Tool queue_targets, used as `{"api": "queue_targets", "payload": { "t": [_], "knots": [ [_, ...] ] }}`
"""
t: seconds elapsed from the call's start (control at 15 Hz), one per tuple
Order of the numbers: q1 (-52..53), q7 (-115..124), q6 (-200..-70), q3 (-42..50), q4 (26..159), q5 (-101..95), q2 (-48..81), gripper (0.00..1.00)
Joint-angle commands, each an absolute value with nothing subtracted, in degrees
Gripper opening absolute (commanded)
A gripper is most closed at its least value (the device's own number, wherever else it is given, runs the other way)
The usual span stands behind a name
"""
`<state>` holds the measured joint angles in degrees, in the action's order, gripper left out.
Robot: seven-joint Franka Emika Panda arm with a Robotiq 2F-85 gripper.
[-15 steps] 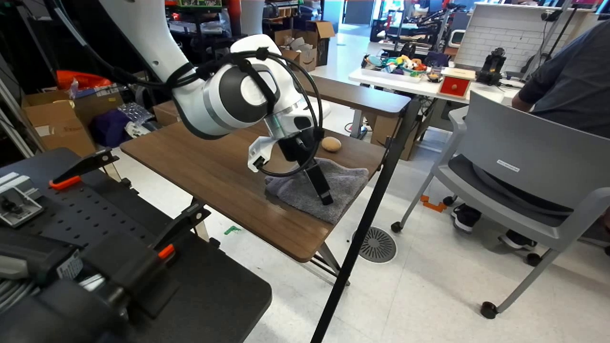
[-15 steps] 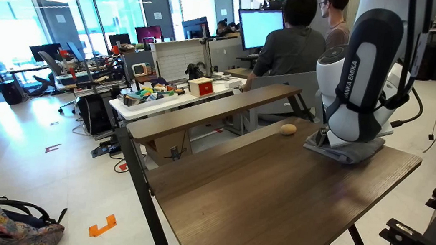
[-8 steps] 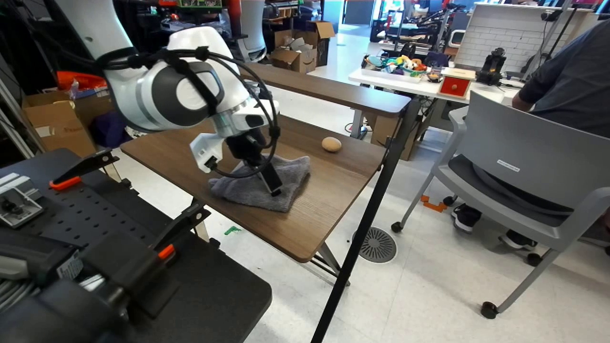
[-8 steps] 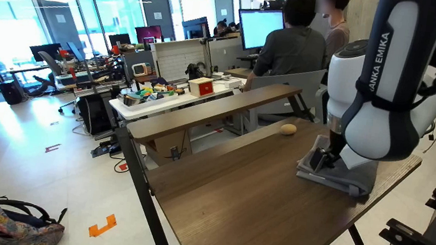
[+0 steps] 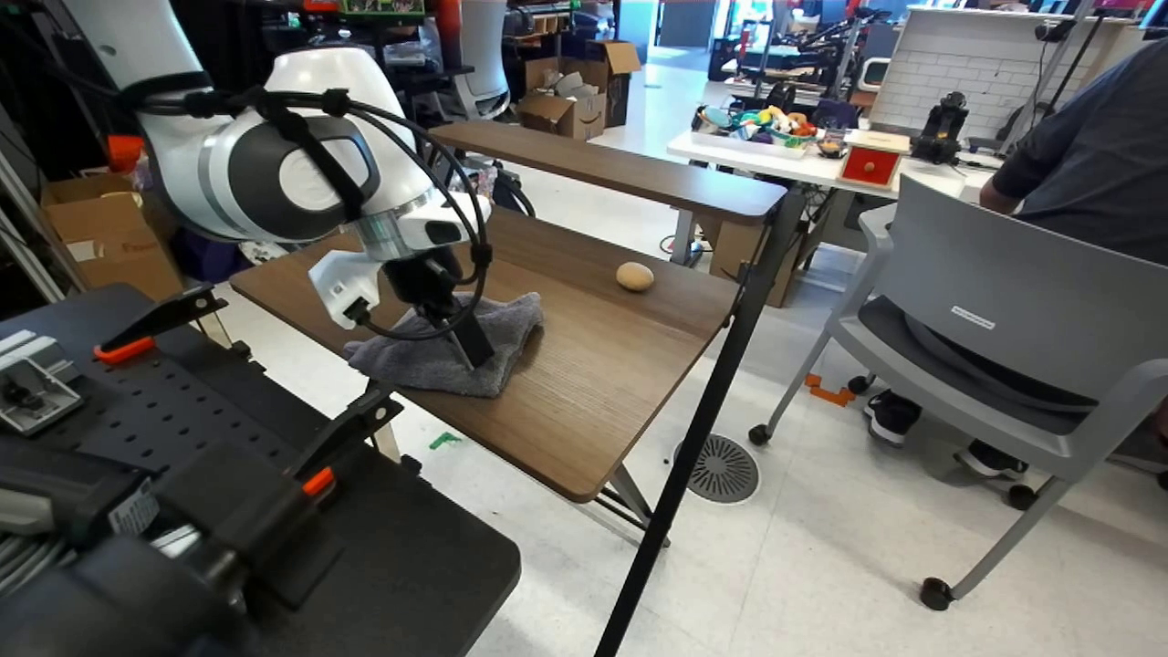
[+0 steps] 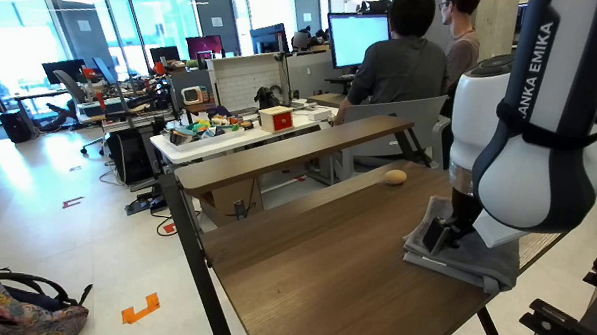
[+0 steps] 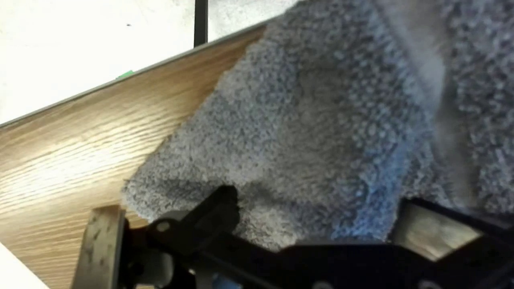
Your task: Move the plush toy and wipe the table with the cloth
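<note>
Touching the grey cloth [image 7: 313,132] from above, the claw [image 7: 261,224] has its jaws spread wide apart. Fabric fills the space between its fingers [image 7: 98,245] in the wrist view, where one of them shows against bare wood by the cloth's corner. A black fingertip sits against the rumpled pile in an exterior view.

Lettering on the robot's arm [image 6: 562,92] reads "ANKA EMIKA", running upward from a black strap [image 6: 562,136] that covers the front of the first word. A pale label [image 5: 973,318] on the back of a grey chair [image 5: 1049,274] is too small to read, as is a white sheet [image 6: 216,22] on a far door [image 6: 220,39].

Directly beneath the claw, the cloth lies folded and creased, reaching an edge of the brown counter [image 5: 584,392]. The toy [image 5: 635,276], tan and rounded, rests on the same counter in both exterior views, well apart from claw and cloth, toward the side with the raised shelf [image 5: 620,173].
</note>
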<state>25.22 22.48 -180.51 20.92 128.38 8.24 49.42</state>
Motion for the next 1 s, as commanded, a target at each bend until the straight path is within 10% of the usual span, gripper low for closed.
{"api": "queue_targets", "payload": {
  "t": [0.0, 0.93],
  "knots": [
    [26.5, 23.3, -178.5, 25.6, 123.6, 10.4, 56.5, 1.00],
    [24.7, 21.9, -180.2, 23.7, 124.2, 10.1, 55.8, 1.00]
  ]
}}
